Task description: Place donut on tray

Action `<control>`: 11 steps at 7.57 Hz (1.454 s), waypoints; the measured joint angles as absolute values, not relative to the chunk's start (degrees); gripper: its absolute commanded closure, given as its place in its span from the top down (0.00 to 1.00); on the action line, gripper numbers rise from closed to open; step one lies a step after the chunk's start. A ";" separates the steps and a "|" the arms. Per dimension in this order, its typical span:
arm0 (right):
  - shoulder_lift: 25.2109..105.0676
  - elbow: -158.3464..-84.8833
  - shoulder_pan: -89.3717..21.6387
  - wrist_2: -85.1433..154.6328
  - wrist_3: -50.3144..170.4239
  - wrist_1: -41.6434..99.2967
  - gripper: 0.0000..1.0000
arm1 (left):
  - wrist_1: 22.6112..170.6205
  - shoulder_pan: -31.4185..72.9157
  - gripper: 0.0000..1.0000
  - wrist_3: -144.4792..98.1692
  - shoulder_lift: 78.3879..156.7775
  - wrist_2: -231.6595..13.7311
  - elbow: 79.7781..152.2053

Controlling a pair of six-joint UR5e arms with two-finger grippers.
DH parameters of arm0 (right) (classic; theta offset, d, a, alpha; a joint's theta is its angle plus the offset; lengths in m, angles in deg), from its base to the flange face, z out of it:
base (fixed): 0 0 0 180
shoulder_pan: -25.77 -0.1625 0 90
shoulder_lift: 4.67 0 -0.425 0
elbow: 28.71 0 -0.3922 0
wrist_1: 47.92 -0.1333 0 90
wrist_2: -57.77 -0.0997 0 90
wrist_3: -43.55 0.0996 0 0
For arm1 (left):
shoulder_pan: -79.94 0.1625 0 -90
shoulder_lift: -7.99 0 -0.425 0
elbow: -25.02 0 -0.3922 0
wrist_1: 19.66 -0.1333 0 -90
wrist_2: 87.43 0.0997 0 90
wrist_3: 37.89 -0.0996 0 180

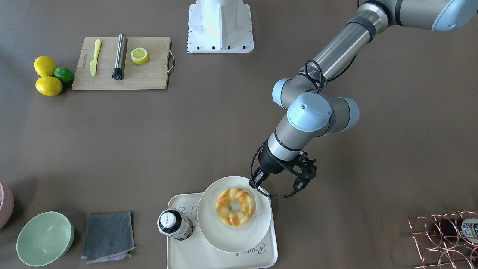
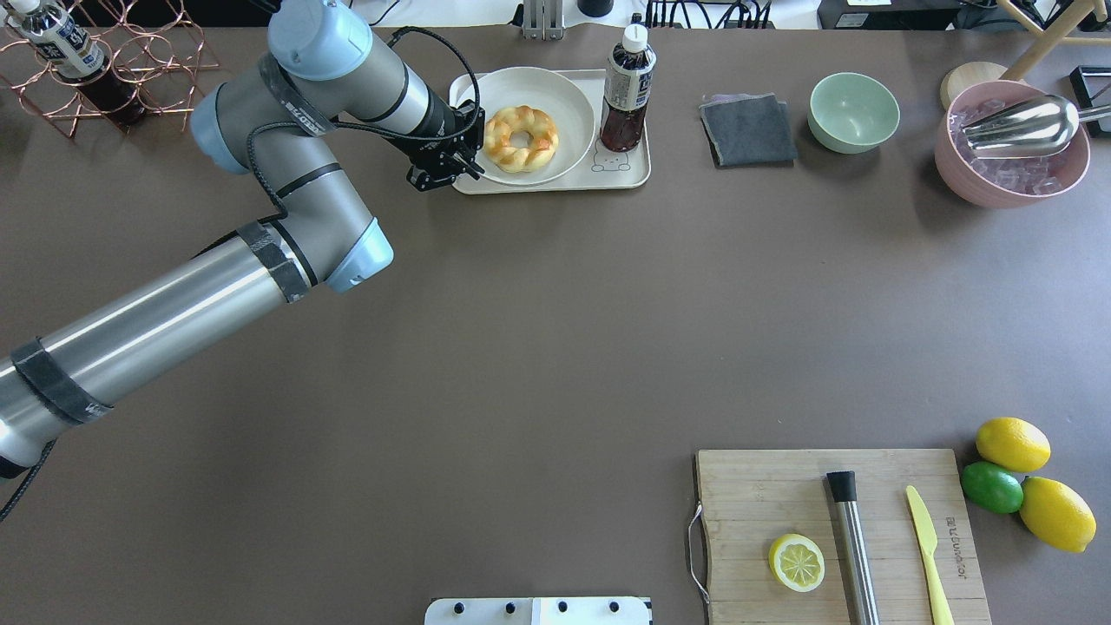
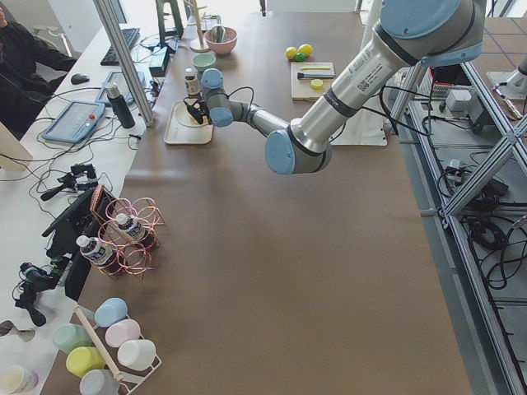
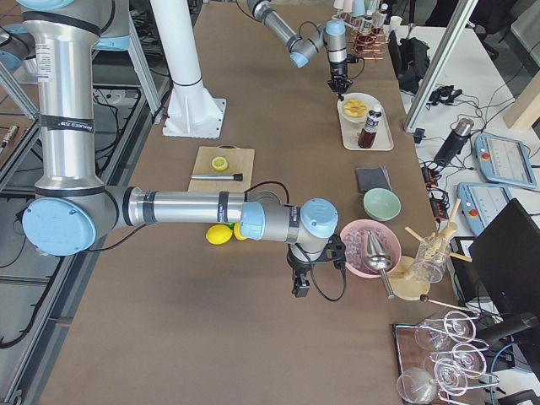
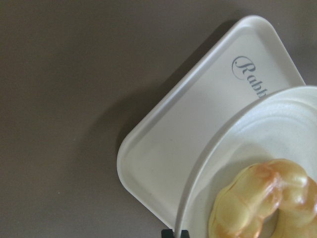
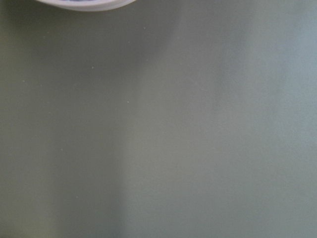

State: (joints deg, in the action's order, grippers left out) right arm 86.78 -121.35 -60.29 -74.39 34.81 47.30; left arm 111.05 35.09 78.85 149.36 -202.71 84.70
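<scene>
The donut [image 1: 244, 215], a golden braided ring, lies on a round white plate [image 1: 231, 239] that is held up above the cream tray [image 1: 186, 254] with "Rabbit" lettering. It also shows from overhead [image 2: 542, 143] and in the left wrist view [image 5: 262, 203]. My left gripper [image 1: 256, 184] is at the plate's rim beside the donut, fingertips together, holding the plate. My right gripper [image 4: 300, 285] shows only in the exterior right view, low over the table by a pink bowl; I cannot tell whether it is open or shut.
A dark drink bottle [image 1: 172, 223] stands on the tray beside the plate. A grey cloth [image 1: 108, 235], a green bowl [image 1: 44, 239] and a copper wire rack [image 1: 444, 235] are along this edge. A cutting board [image 1: 142, 74] with a lemon half lies near the robot.
</scene>
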 measured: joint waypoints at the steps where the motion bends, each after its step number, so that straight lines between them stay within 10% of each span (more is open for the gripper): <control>1: 86.78 -121.24 -60.83 -74.52 34.38 47.33 1.00 | 111.28 35.16 0.00 79.34 149.76 -200.79 83.14; 5: 86.66 -121.25 -61.45 -75.18 34.15 47.27 1.00 | 114.10 35.52 0.00 79.62 151.93 -196.71 77.19; 6: 86.48 -121.26 -61.52 -75.21 34.15 47.30 1.00 | 114.28 35.59 0.34 79.49 152.60 -196.53 76.47; 7: 86.37 -121.26 -61.58 -75.27 34.15 47.34 1.00 | 114.34 35.67 0.98 79.21 153.04 -196.39 76.16; 11: 86.30 -121.56 -62.09 -76.11 34.15 47.45 1.00 | 114.48 36.90 0.98 73.02 152.83 -192.36 76.04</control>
State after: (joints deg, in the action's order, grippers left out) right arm 86.30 -121.56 -62.09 -76.11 34.15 47.45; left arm 114.48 36.90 73.02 152.83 -192.36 76.04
